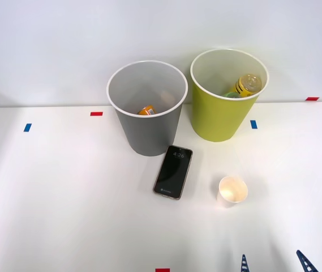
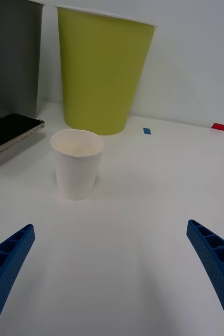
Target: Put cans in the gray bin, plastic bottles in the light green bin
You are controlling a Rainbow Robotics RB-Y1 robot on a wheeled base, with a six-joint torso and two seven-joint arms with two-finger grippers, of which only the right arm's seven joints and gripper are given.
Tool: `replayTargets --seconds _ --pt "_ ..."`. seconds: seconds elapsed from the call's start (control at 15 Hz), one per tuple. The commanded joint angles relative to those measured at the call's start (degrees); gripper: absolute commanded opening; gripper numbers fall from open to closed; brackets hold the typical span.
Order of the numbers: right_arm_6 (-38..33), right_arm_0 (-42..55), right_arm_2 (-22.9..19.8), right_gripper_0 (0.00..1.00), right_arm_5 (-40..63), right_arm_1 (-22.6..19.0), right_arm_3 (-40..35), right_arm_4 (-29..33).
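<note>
On the white worktop (image 1: 64, 215) stood the gray bin (image 1: 147, 127) and, just beside it, the light green bin (image 1: 223, 116). An orange can (image 1: 147, 110) lay inside the gray one; a yellow-labelled bottle (image 1: 248, 84) and a green bottle (image 1: 230, 94) sat in the green one. So the sorting looked finished. Only a black smartphone (image 1: 173, 171) and a white paper cup (image 1: 232, 190) stood loose, neither belonging in a bin. The right tool (image 2: 112, 273) hung empty near the cup, its blue fingers (image 2: 7, 262) spread wide. The next move probably called for leaving both alone and pulling away.
</note>
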Motion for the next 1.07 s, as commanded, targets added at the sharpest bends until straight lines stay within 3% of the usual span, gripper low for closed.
replayTargets --seconds 0.07,1.07 --pt "0.0 0.0 0.0 1.0 0.0 0.0 0.0 0.0" --pt "0.0 0.0 0.0 1.0 0.0 0.0 0.0 0.0"
